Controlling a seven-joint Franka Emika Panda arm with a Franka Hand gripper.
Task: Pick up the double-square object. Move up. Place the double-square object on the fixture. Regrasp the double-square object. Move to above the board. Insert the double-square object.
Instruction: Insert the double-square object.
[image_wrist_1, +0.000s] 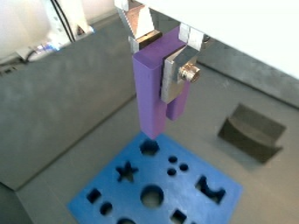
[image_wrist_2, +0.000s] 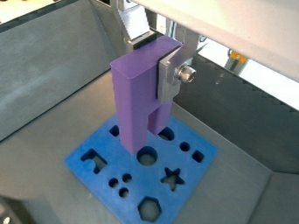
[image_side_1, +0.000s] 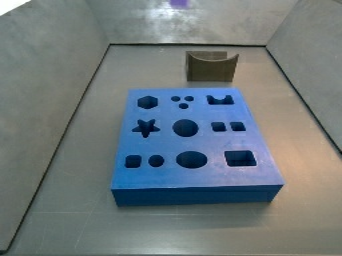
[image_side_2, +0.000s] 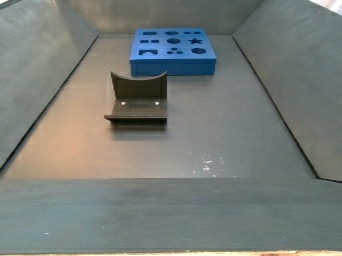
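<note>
Long light-purple plastic double-square object (image_wrist_2: 140, 96) clamped upright by gripper (image_wrist_2: 162, 74) fingers, held high over large blue cut-out board (image_wrist_2: 135, 171). Risk judged: jamming if lowered misaligned with slot.

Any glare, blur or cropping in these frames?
Both wrist views: the claw holds the double-square object sharp, background blown out white. A side view: glare on the back wall beyond the fixture, claw cropped out. Another side view: the board small, specks of glare on the floor.

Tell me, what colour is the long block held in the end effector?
Light purple. The double-square object, clamped in the end effector above the board, shows best in a wrist view.
</note>
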